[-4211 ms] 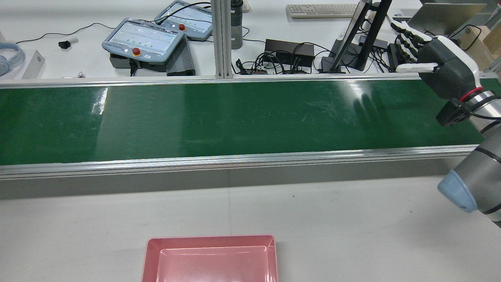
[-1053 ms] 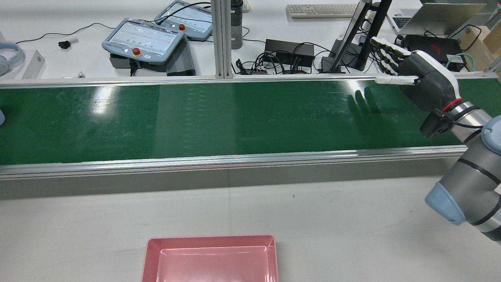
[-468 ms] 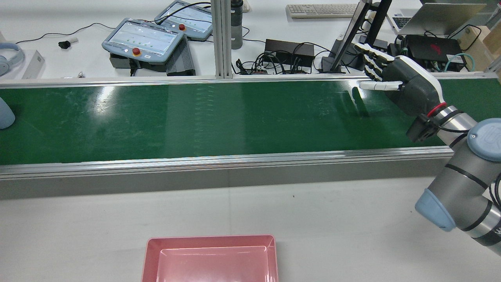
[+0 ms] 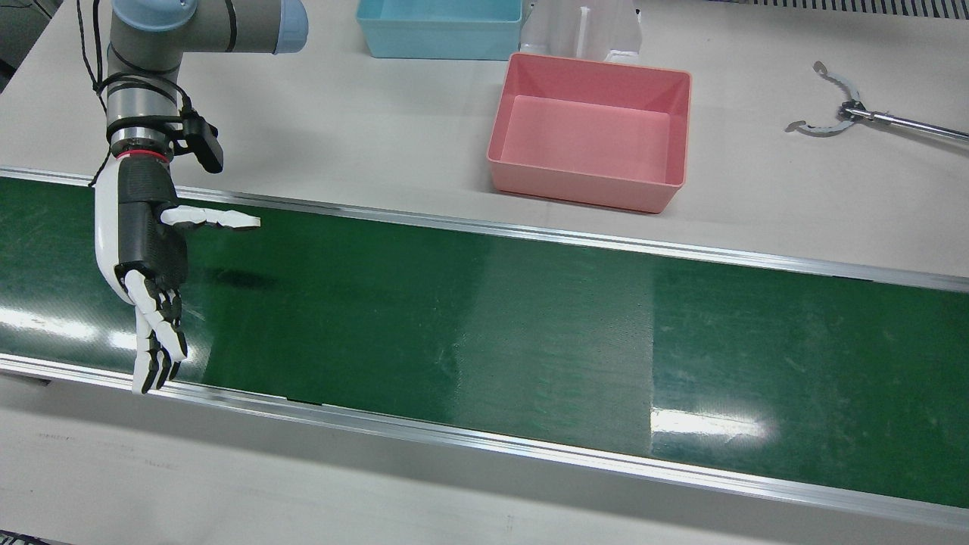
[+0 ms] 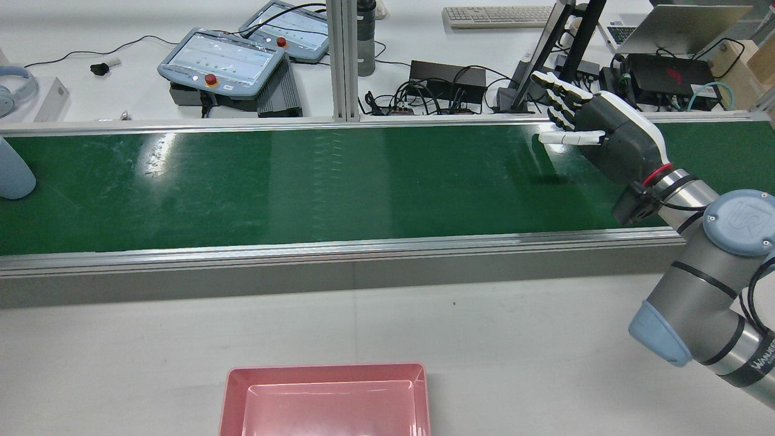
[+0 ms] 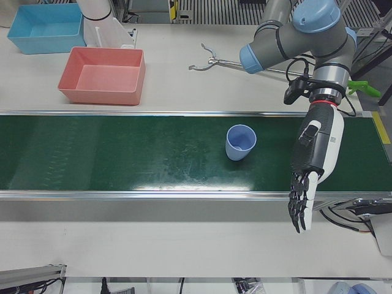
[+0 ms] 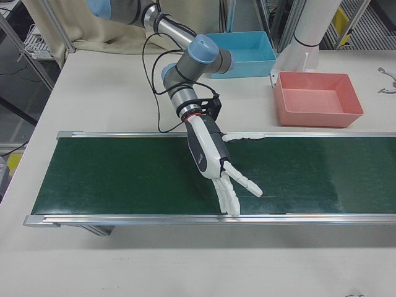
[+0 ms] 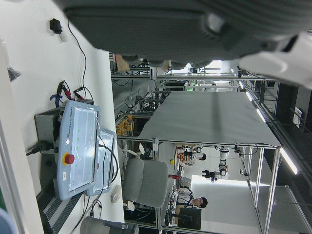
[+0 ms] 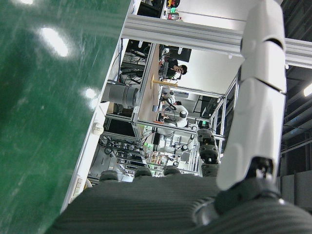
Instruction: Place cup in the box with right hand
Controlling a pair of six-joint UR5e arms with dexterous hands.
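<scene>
Cup upright on green belt, shown whole only from left-front.
Right robot hand released, fingers spread; arm lettering unreadable; left robot hand also released.

Right hand: hanging over the left end of the green belt, fingers spread and pointing toward the near rail, holding nothing.
Pink box: sitting on the pale worktop just beyond the belt's far rail.
Blue bin: resting at the top edge.
Metal grabber tool: lying at far right on the worktop.
</scene>
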